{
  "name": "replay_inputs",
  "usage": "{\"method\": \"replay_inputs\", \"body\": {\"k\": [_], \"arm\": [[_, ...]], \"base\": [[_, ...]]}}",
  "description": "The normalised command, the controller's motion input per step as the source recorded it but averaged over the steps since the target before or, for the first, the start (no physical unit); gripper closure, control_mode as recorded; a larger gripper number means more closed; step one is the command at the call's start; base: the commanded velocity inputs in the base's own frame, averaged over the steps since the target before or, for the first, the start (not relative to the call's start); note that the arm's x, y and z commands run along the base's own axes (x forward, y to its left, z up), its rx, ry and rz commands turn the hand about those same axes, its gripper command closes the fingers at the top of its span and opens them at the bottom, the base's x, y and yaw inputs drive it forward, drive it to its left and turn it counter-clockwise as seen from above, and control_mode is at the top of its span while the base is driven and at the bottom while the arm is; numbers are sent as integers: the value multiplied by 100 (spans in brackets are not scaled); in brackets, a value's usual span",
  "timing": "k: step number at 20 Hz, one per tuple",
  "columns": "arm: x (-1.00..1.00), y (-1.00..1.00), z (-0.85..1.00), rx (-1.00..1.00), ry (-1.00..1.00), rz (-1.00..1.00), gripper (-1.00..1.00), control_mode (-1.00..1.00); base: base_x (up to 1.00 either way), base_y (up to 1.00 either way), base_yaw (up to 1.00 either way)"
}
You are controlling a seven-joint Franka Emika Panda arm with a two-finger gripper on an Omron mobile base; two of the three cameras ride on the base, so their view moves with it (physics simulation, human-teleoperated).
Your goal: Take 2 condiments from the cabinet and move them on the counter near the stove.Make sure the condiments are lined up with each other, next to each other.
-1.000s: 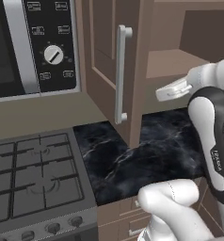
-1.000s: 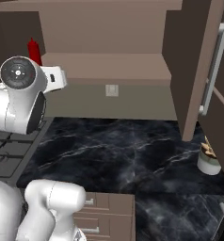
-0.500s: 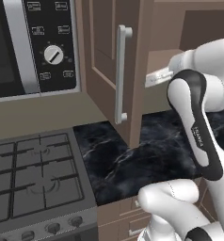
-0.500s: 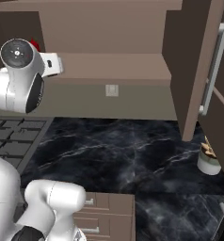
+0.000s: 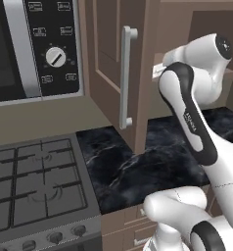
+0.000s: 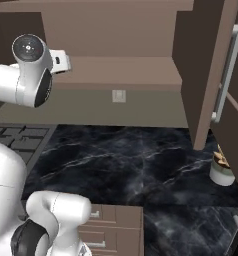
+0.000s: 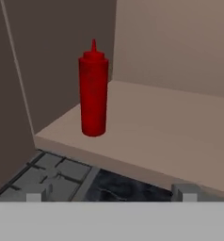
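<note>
While the gripper (image 7: 109, 196) hangs with its jaws spread wide and nothing between them, its two grey fingertips (image 7: 34, 196) stand well apart at the bottom of the hand view. Just past them lie the front edge of the cabinet shelf (image 7: 156, 136) and, below it, a strip of black marble-veined counter (image 7: 128, 190) beside the grates of the stove (image 7: 48, 176). On the shelf, near its left end and close to the cabinet's side wall, stands a red squeeze bottle (image 7: 93, 92), upright, its long axis vertical and its narrow cap pointing up. It is apart from the fingers and touches only the shelf.

From the base cameras, the open cabinet (image 6: 121, 70) sits above the counter (image 6: 131, 165), its door (image 5: 116, 63) swung out with a long pale bar handle (image 5: 126, 78). The stove (image 5: 35, 181) adjoins the counter under a microwave (image 5: 35, 46). At the counter's right end sits a small pale jar (image 6: 222, 170) with something brown in it.
</note>
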Motion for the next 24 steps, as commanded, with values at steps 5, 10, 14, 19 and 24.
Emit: {"method": "replay_inputs", "body": {"k": [5,10,14,19,24], "arm": [[36,16,0,5,0,0,-100,-100],[28,13,0,11,0,0,-100,-100],[21,10,0,11,0,3,-100,-100],[24,14,0,5,1,5,-100,-100],[14,12,8,0,1,7,-100,-100]], "base": [[0,0,0],[0,0,0],[0,0,0],[0,0,0],[0,0,0]]}}
